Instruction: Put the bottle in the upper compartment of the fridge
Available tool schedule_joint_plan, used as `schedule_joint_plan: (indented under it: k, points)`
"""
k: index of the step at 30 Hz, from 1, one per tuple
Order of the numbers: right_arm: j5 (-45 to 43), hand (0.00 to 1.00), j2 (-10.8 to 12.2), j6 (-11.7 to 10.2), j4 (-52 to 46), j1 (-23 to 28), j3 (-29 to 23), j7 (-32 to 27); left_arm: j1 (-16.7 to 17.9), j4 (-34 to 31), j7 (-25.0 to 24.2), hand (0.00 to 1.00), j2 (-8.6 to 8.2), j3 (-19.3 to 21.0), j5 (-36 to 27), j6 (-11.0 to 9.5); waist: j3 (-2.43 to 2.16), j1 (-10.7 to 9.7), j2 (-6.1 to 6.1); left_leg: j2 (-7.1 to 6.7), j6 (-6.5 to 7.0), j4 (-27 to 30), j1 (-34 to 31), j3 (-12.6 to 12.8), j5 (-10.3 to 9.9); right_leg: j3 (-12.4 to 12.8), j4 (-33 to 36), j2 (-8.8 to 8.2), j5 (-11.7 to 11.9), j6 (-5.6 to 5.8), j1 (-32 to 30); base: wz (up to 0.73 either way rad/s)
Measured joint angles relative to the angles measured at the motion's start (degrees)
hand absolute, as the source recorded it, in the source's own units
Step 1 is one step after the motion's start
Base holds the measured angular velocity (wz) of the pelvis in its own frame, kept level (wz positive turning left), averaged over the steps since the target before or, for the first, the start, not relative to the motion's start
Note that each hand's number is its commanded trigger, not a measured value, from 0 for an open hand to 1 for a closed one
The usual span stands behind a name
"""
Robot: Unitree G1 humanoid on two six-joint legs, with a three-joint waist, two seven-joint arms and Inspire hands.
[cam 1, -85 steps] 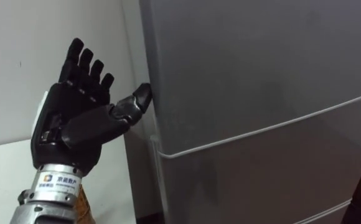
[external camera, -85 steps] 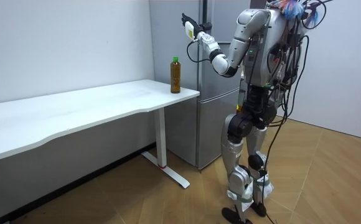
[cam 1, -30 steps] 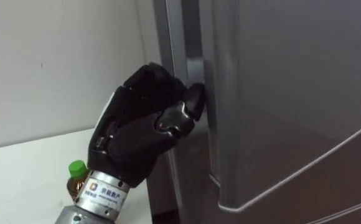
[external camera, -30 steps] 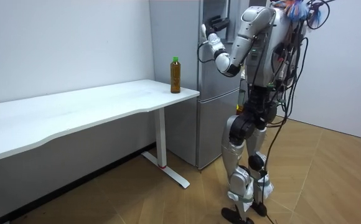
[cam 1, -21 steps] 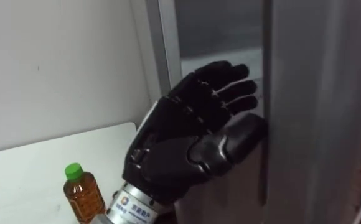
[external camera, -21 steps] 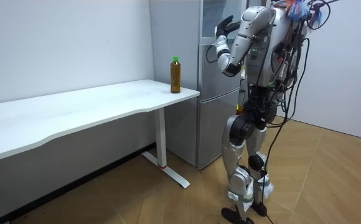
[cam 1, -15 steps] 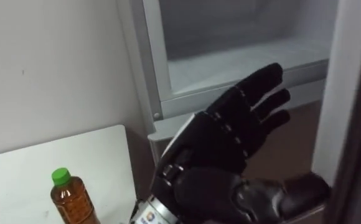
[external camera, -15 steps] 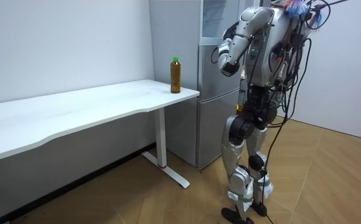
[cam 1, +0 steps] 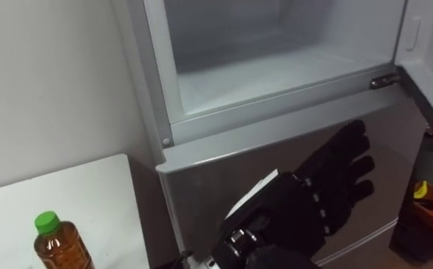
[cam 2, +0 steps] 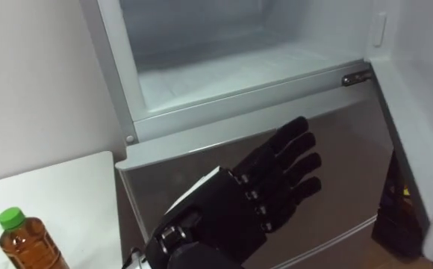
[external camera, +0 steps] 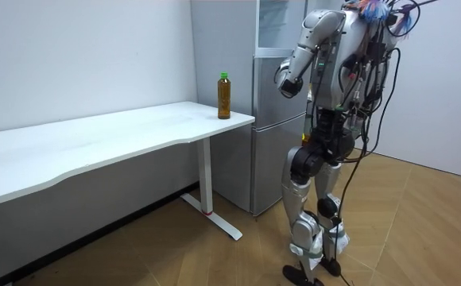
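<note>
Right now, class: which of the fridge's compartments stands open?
The upper compartment: its pale inside shows. The grey door directly beneath it is shut.

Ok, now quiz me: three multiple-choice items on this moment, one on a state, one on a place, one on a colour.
1. The upper fridge compartment is: A shut, B open with nothing inside, C open and packed with food.
2. The bottle stands: A in that compartment, B in a basket, C on the white table.
3. The bottle cap is: A green, B red, C white.

Answers: 1 B, its bare white interior shows above the shut lower door. 2 C, it stands on the table, apart from the open left hand. 3 A, the cap is bright green above amber liquid.
</note>
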Motion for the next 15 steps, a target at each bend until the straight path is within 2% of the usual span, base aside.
schedule_joint_plan:
  k: [15]
  points:
    - [0.04,0.00,-0.41,-0.14,0.00,-0.43,1.66,-0.01,0.00,2.34,-1.59,0.00,0.13,-0.03,1.08,0.14,-0.01,-0.02,0.01,-0.02,-0.01,0.01,-0.02,0.05,0.00,0.76,-0.05,0.03,0.00,-0.01,-0.27,-0.02]
